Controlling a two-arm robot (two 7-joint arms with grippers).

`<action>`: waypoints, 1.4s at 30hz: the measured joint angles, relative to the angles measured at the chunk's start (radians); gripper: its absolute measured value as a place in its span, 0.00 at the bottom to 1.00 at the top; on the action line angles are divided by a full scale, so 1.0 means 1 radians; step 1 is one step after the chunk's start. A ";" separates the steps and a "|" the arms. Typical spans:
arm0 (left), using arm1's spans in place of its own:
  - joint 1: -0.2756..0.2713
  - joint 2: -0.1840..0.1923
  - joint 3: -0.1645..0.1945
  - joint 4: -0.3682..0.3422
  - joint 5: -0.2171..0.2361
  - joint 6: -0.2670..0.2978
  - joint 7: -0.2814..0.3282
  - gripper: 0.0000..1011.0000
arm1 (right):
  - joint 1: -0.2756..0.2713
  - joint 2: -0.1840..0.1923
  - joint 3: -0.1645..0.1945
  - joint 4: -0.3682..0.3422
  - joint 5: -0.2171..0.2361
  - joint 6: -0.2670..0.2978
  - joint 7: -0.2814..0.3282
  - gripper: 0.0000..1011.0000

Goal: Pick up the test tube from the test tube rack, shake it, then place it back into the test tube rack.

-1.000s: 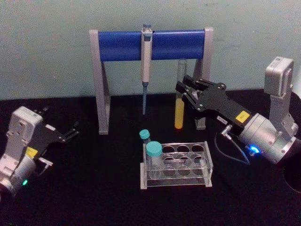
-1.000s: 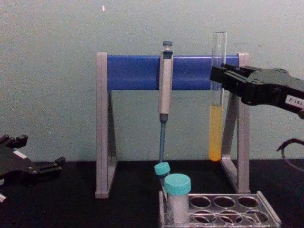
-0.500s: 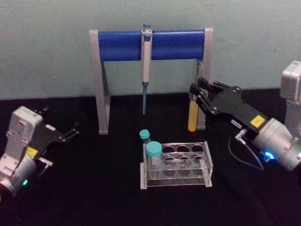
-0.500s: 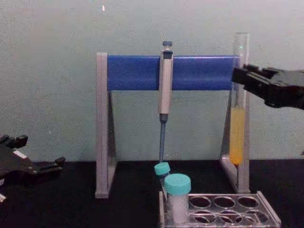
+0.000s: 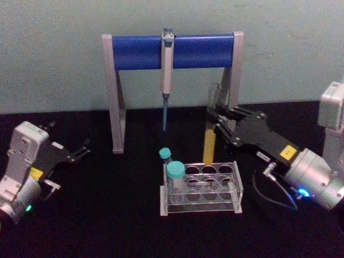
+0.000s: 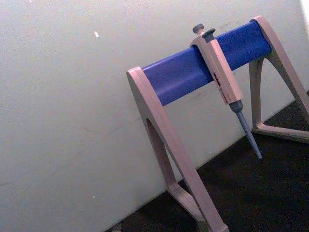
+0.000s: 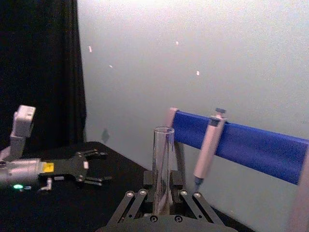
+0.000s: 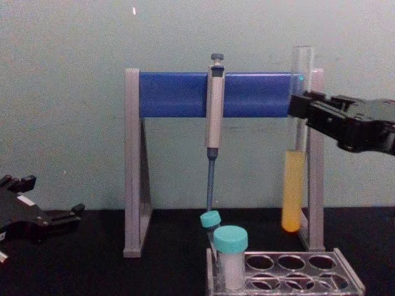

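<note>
My right gripper (image 5: 213, 119) is clamped on the test tube (image 5: 208, 146), fingers pinching the clear glass in its upper half, above the yellow-orange liquid. The tube stands upright in the air, apart from everything. Its round bottom hangs clear above the test tube rack (image 5: 201, 206), over the back row or just behind it; I cannot tell which from the head view. In the chest view there is open space between the tube's bottom and the top of the rack.

My left gripper (image 5: 82, 149) is parked well off to the left, low over the black table (image 5: 107, 226), fingers spread and holding nothing.

The tube is out of the rack, so the pick-up is done. I judge that I am in the shake or at its end, with only the return left. That move calls for care: I must bring the round bottom squarely over one of the free holes to the right of the teal-capped vials (image 5: 174, 172), hold the tube plumb, and come straight down. The pipette stand (image 5: 115, 107) leg sits close behind my fingers, and the pipette (image 5: 166, 70) hangs to the left, so I want little sideways swing. The tube has no cap, so a tilt could spill it
</note>
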 joint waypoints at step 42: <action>0.000 0.000 0.000 0.000 0.000 0.000 0.000 0.99 | 0.132 -0.053 -0.028 0.139 -0.022 -0.030 0.004 0.22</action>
